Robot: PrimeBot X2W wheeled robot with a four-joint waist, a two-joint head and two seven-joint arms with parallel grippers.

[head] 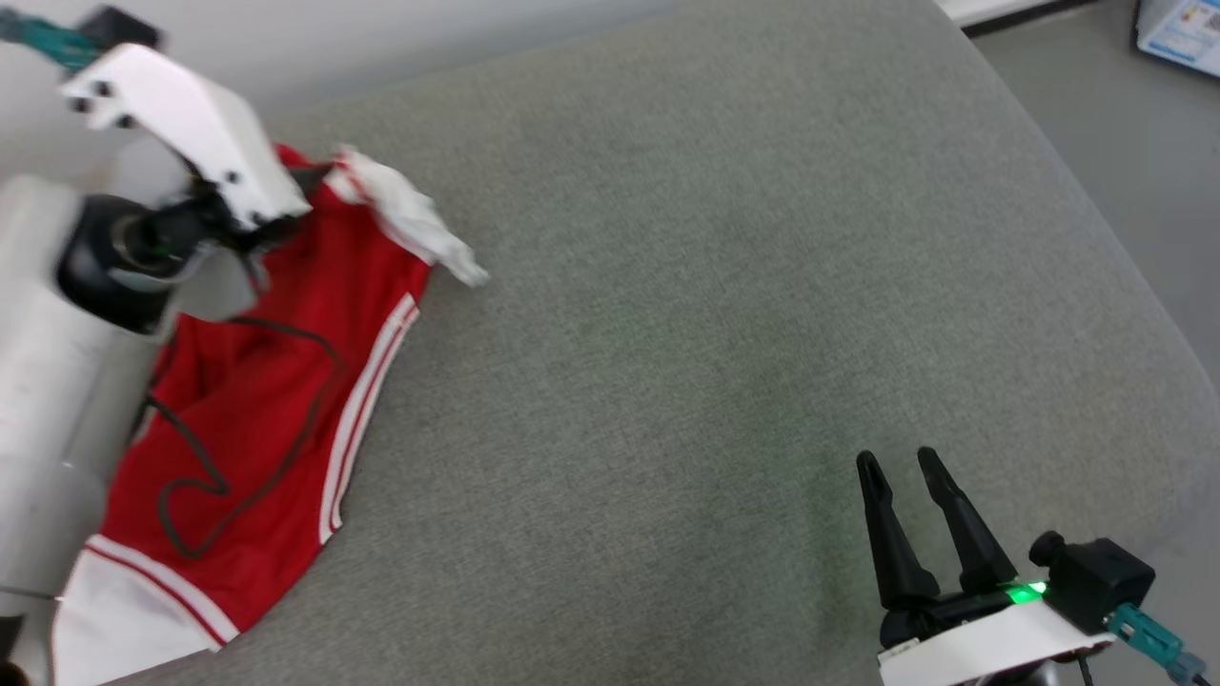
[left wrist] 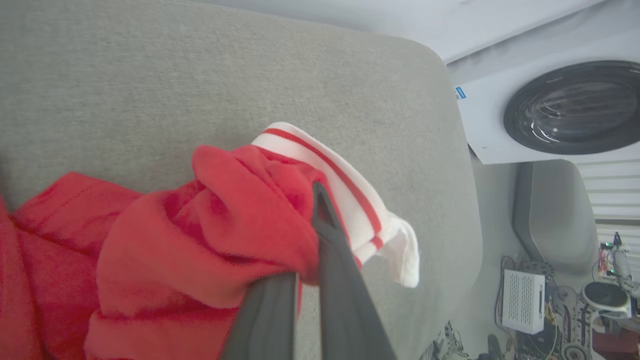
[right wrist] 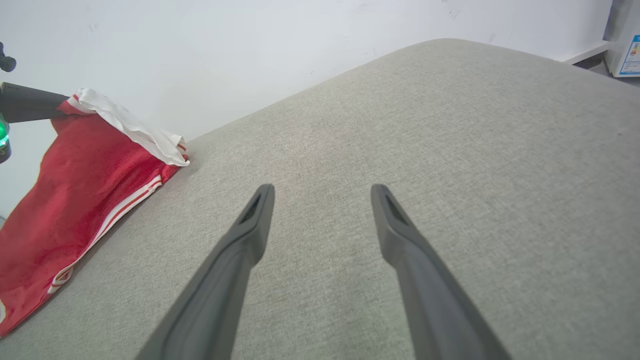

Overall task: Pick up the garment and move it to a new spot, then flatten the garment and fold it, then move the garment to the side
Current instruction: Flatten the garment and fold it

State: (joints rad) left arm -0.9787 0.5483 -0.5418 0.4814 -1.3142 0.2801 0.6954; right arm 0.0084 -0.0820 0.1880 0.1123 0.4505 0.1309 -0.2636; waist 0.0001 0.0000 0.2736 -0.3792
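The garment (head: pixel 257 400) lies at the left of the head view, a red jersey with white, red-striped trim down its side edge and a white sleeve (head: pixel 410 219) crumpled at its upper end. Its lower part spreads fairly flat on the grey fabric-covered surface (head: pixel 715 286) and reaches the lower left corner. Any print is out of sight.

The left gripper (left wrist: pixel 312 235) has its jaws clamped on a bunched fold of red cloth near the striped cuff, so the step in hand looks like the flattening. To do it well, I would draw that fold outward to spread the upper end flat, leaving the rest on the surface. The pinch takes only a small wad, so a slow pull should keep it from slipping out. A black cable (head: pixel 286 333) hangs across the red cloth and could snag.

The right gripper (head: pixel 896 459) hovers at the lower right with its jaws wide apart, holding nothing, well apart from the garment.
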